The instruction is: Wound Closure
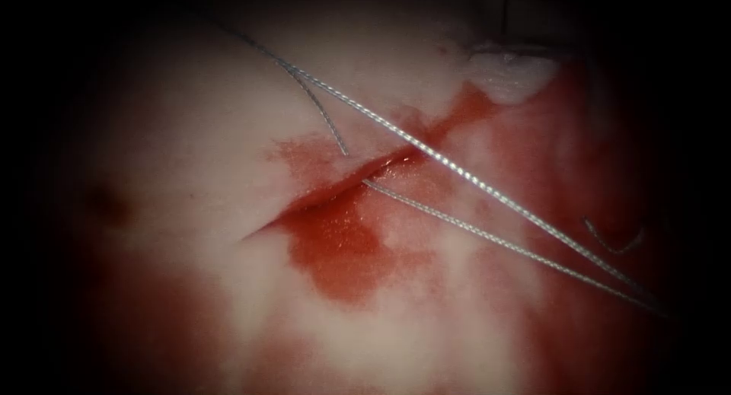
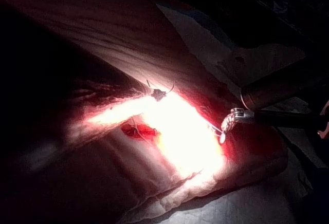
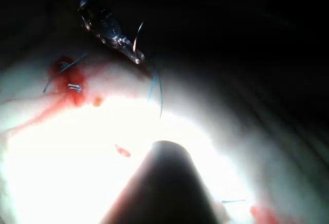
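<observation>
Two thread [image 1: 457, 167] strands run from 10 to 4 o'clock across the cut [image 1: 343, 189]; needle at a tool's tip; each claw's state: cannot tell.

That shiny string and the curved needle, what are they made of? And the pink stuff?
The thread looks like twisted or braided fibre, glinting in beads; which fibre I cannot tell. The needle, at a tool's tip, seems thin dark metal. The tissue is soft, wet pork belly, glossy under red fluid.

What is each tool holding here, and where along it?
Cannot be told. A tool in the right wrist view has the curved needle at its tip, clear of the tissue; grip and arm unclear.
</observation>
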